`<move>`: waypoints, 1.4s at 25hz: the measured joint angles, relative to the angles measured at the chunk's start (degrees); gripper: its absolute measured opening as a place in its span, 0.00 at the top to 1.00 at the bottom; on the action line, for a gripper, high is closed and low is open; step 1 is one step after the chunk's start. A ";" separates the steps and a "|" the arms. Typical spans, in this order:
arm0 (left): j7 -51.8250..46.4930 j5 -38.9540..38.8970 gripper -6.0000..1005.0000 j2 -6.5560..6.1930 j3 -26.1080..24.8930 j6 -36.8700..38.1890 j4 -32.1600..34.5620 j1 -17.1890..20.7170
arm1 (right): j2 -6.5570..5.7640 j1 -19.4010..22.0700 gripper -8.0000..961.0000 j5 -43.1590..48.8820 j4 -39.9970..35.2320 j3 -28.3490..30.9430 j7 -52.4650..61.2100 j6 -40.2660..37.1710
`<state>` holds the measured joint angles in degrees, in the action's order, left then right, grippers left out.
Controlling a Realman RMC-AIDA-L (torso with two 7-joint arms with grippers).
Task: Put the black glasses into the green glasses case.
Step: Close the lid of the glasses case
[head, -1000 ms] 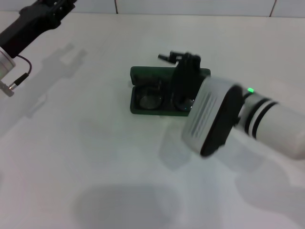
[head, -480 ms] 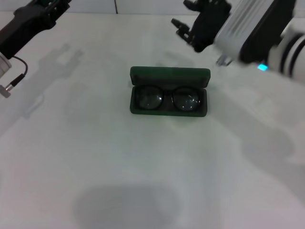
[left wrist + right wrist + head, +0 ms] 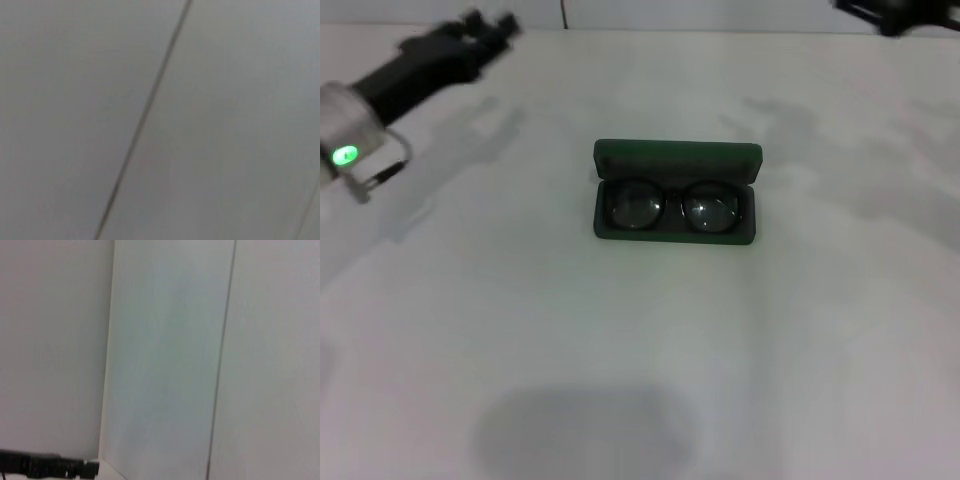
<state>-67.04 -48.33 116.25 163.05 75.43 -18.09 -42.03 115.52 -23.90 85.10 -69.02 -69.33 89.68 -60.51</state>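
**Glasses lie in the open case, both arms away at the far corners**

The dark green, rectangular hard-shell glasses case (image 3: 675, 195) sits open near the middle of the white table (image 3: 620, 350), its lid standing up along the far edge. Inside its lower tray lie the thick-rimmed black glasses (image 3: 675, 208), lenses facing up, side by side, filling the tray from end to end. Nothing touches the case or the glasses.

The left gripper (image 3: 488, 24), black and blurred, hangs over the far left corner of the table, well apart from the case; its arm runs back to a pale wrist with a green light (image 3: 344, 155). How far its fingers are spread cannot be told, and nothing is seen in its hold. Of the right gripper (image 3: 895, 12) only a dark sliver shows at the far right top edge of the head view, too little to judge its opening or whether it holds anything.

The head view alone shows the case, glasses and table. The left wrist view shows only pale wall panels with a dark seam (image 3: 145, 115). The right wrist view shows similar panels, plus a dark bar-like shape (image 3: 47, 466) at one edge that cannot be identified.
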 joint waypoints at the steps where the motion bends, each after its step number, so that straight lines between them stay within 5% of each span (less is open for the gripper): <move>1: -0.94 2.52 0.29 -0.04 0.00 -0.96 0.02 -1.13 | 0.00 -0.08 0.59 -3.15 3.48 2.13 -3.33 -1.90; 7: -12.80 21.88 0.29 -0.10 -0.01 -9.87 -1.25 -10.76 | -0.18 -0.89 0.59 -15.01 24.00 11.31 -18.51 -8.39; 17: -26.19 39.76 0.29 2.50 -0.01 -14.63 -1.18 -22.28 | -0.07 -2.34 0.59 -15.27 31.94 11.89 -24.56 -5.88; 22: -30.71 46.86 0.28 3.32 -0.01 -17.46 -0.33 -24.40 | -0.11 -2.54 0.59 -15.25 32.55 11.61 -24.81 -6.45; 35: -30.29 50.75 0.28 3.20 -0.02 -13.29 0.71 -24.11 | -0.21 -2.27 0.59 -15.16 32.69 12.02 -24.94 -6.30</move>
<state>-97.33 2.42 119.44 163.02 62.13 -17.38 -66.14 115.31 -26.18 69.94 -36.34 -57.31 64.75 -66.81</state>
